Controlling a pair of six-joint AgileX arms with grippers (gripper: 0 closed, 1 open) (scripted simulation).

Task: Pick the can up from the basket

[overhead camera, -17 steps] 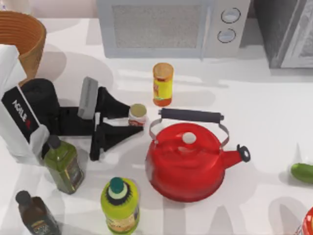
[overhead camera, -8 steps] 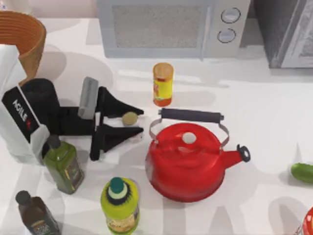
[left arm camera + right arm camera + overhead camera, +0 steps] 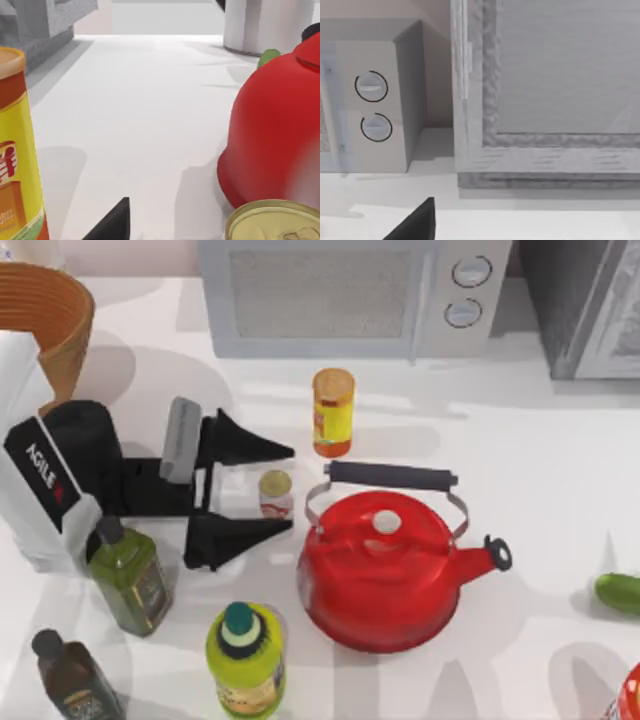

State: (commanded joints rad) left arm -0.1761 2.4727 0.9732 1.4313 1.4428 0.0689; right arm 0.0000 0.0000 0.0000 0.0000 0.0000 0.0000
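White table [image 3: 520, 440] runs back to a wall. Nearest, left of the red kettle [image 3: 385, 575], stand a green bottle [image 3: 245, 660] and an olive bottle [image 3: 130, 580].

Just beyond them, close to the kettle's left side, the can [image 3: 275, 492] stands upright on the table. The left gripper [image 3: 284, 490] lies level around it, spread wide, one finger on either side and neither touching it. The left wrist view shows the can's lid [image 3: 272, 220] close under the camera.

Behind the kettle stands a yellow jar [image 3: 333, 412], then a microwave [image 3: 340, 295]. The basket [image 3: 45, 310] sits well off to the kettle's far left, so the can is out of it.

This fits a can just set down and let go, or one about to be gripped; I cannot tell which.

The right gripper [image 3: 415, 225] is idle, facing the microwave's dials; whether it is clenched I cannot tell.
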